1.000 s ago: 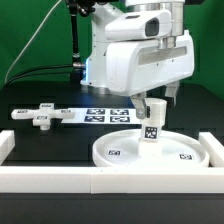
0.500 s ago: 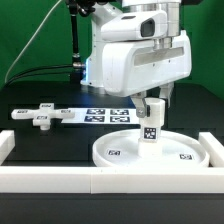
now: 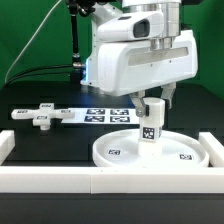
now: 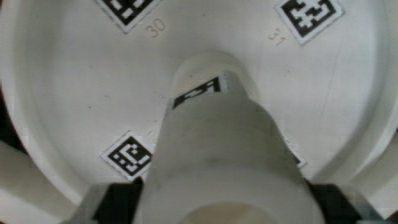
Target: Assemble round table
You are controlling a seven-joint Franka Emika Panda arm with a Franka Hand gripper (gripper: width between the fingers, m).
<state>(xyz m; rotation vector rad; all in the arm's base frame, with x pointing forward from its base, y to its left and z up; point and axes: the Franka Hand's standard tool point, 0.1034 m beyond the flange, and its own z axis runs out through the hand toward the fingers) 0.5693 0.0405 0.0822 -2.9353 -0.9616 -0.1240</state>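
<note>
One arm leans in over the black table [image 3: 50, 145], and its single gripper [image 3: 151, 104] is clamped on the top of the one short post [image 3: 150, 128], a finger on either side. In the wrist view the two dark pads [image 4: 116, 200] flank the post's near end with no gap I can see. The post stands upright over the middle of the one large rimmed disc [image 3: 172, 146]. Whether its foot is pressed onto the disc floor or sits just clear of it, I cannot tell. The disc lies flat near the table's front edge, toward the exterior view's right, just behind the front rail [image 3: 100, 180]. I count three white border rails: the long one along the front edge, one at the exterior view's left edge [image 3: 5, 145] and one at the right edge [image 3: 215, 148]. The one cross-shaped piece [image 3: 38, 116] lies flat toward the back corner on the exterior view's left, well apart from the disc. Just beside it, nearer the middle of the back, lies the marker board [image 3: 75, 116], on which I can make out four tags. On the disc floor the exterior view shows two small tags, one on each side of the post. The wrist view shows four there, two beyond the post and one on each side of it, the right one partly hidden. The post carries one tag on the side I can see. The tags on the cross-shaped piece are small, but I can make out four.
</note>
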